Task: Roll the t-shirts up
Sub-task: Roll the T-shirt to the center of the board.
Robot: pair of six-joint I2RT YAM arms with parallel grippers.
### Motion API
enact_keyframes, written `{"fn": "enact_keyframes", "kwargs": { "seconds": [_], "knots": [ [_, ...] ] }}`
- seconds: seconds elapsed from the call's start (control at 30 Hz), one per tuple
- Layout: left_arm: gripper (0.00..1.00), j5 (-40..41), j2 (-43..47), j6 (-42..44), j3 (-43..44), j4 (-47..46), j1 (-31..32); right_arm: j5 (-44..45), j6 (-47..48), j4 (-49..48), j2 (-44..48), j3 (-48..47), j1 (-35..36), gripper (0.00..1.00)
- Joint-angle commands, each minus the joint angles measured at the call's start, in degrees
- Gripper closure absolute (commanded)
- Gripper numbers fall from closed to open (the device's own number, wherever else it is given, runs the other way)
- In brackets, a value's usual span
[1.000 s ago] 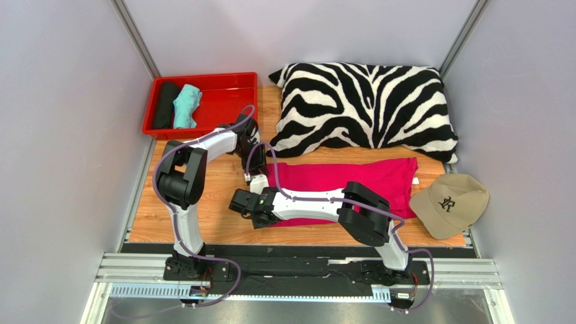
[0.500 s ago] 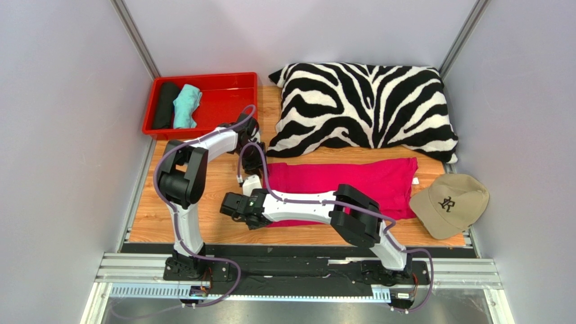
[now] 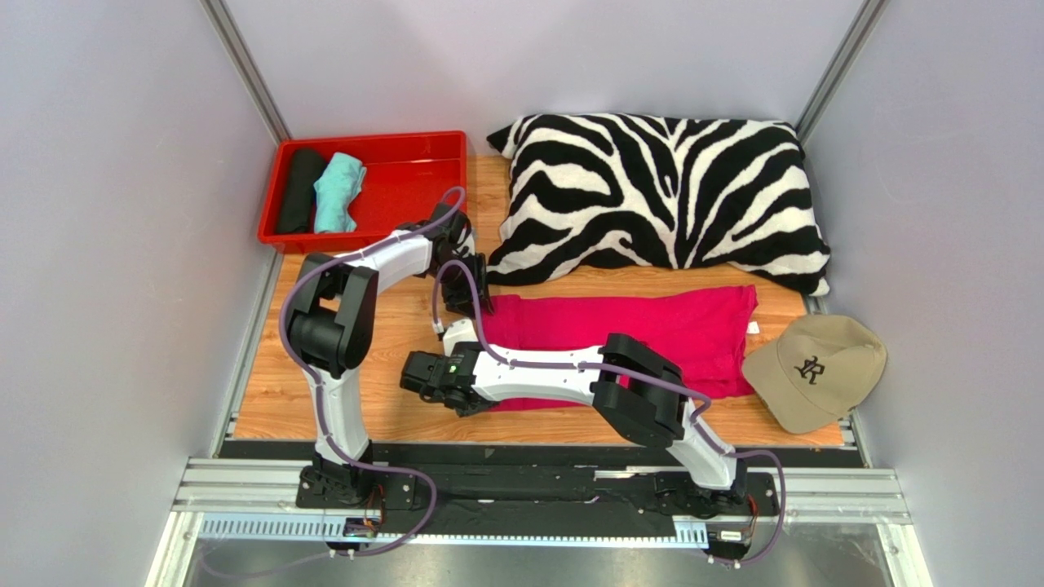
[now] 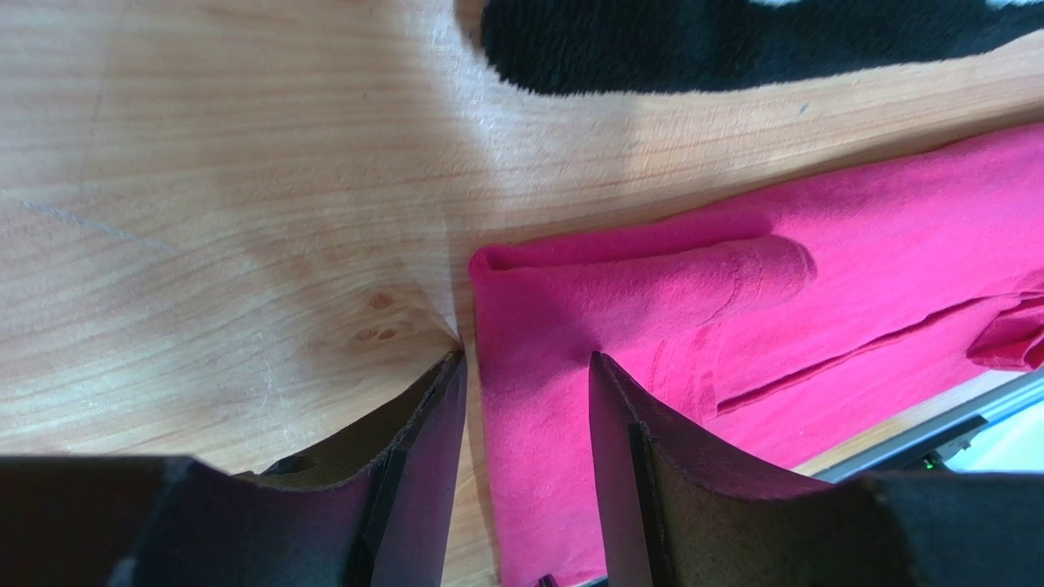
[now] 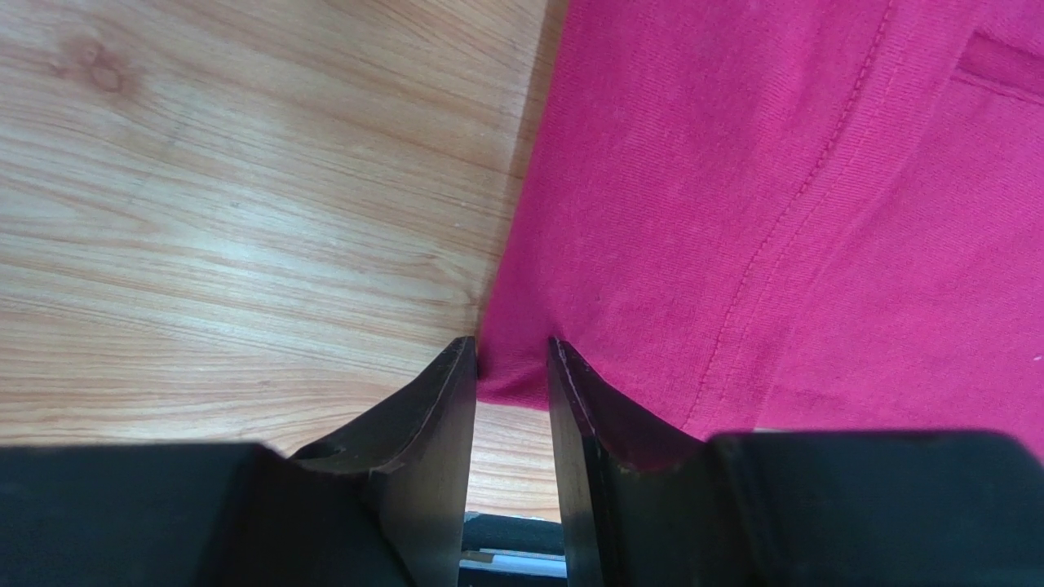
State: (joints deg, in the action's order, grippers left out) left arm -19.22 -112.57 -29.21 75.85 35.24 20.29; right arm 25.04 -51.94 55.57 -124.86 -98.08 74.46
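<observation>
magenta t-shirt (image 3: 637,330) lies spread flat across the wooden table (image 3: 368,355), long side running left to right, just in front of the zebra-striped pillow (image 3: 662,184), with a strip of bare wood between its far edge and the pillow. small white label (image 3: 754,328) pokes out at the shirt's right end, and the beige cap (image 3: 815,373) sits just beside that end.

both arms are down at the shirt's left edge. left gripper (image 4: 521,367) comes in at the far left corner. in the left wrist view its jaws stand apart, one finger tip on bare wood right at the hem, the other over the cloth, and the strip of pink between them lies loose, not squeezed. just beyond the tips there is a soft hump in the fabric, a short ridge running along the shirt's far edge toward the pillow.

right gripper (image 5: 512,349) works the near left corner. in the right wrist view its jaws sit close together, and the edge of the shirt fills the narrow gap between them, but the hem is not pinched yet. a stitched seam curves away across the cloth beside the fingers, with bare table on the other side.

up in the far left corner, the red tray (image 3: 429,153) holds a black roll (image 3: 298,190) and a teal roll (image 3: 337,192) side by side at its left end, well apart from the pink shirt.
</observation>
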Motion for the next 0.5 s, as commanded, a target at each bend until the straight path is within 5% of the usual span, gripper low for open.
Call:
{"fn": "enact_keyframes", "kwargs": {
  "seconds": [0.0,0.47],
  "knots": [
    [0.50,3.12,-1.51,1.00,1.66,-1.15,0.36,3.00,0.53,1.56,1.11,-2.46,0.16,0.67],
    [0.49,8.32,-4.41,1.88,5.45,2.46,0.27,1.77,0.62,-2.82,3.30,-0.45,-0.80,0.66]
  ]
}}
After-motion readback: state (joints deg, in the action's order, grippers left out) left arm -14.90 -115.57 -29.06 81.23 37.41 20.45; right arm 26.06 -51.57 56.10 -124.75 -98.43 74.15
